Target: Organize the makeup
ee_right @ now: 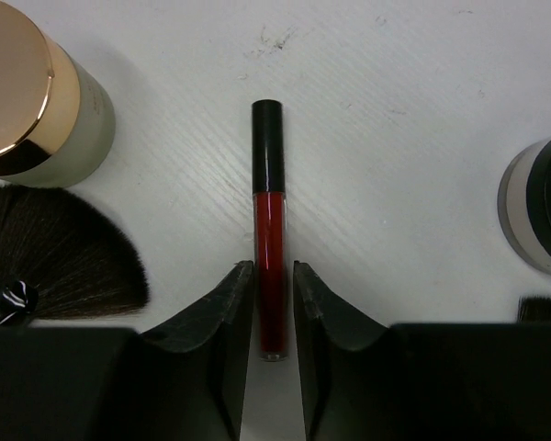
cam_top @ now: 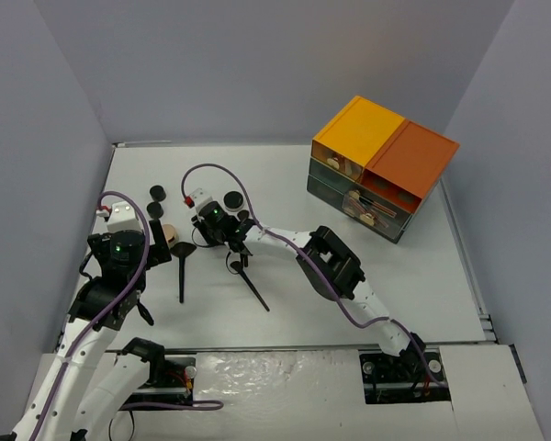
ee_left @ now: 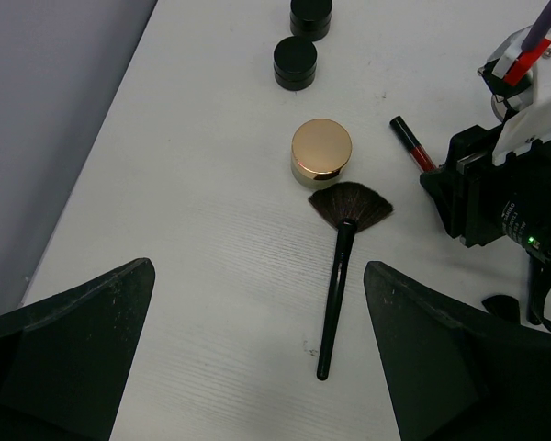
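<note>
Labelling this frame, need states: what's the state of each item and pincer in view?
left pincer, open, empty, above the table.
right pincer, jaws narrow, flanking the red gloss tube; grip unclear.
red gloss tube, capped, flat on the table.
gold compact, lid on, upright.
fan brush, flat, bristles by the compact.
two black jars, lids on, upright.
drawer box, drawers look shut.
</note>
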Motion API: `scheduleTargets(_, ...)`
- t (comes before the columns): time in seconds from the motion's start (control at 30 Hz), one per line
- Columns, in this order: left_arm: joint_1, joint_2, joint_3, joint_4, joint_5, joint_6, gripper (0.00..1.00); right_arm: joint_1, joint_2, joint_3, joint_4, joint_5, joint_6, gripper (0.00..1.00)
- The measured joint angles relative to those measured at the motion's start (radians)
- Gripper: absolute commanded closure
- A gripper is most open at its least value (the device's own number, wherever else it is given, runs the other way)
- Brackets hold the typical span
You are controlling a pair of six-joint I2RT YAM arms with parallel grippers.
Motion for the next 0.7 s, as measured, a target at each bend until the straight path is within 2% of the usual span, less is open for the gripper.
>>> scheduleTargets(0.07,0.000,0.000,0.000,0.000,0.000,0.000,0.03,0.000,-0.003,-0.018,0.024,0.015,-0.004,1.00)
scheduleTargets(0.23,0.000,-0.001,0.000,0.000,0.000,0.000,0.03,0.000,-0.052,-0.089,0.037,0.022,-0.029,1.00)
scheduleTargets(0.4,0.000,-0.008,0.000,0.000,0.000,0.000,0.03,-0.001,-0.196,-0.188,-0.038,-0.001,-0.084,1.00)
scheduleTargets(0.57,0.000,-0.011,0.000,0.001,0.006,0.001,0.03,-0.018,-0.459,-0.301,-0.100,-0.015,-0.149,1.00)
scheduleTargets(0.7,0.000,-0.006,0.000,0.002,0.018,0.001,0.03,-0.111,-0.753,-0.413,-0.172,-0.018,-0.185,1.00)
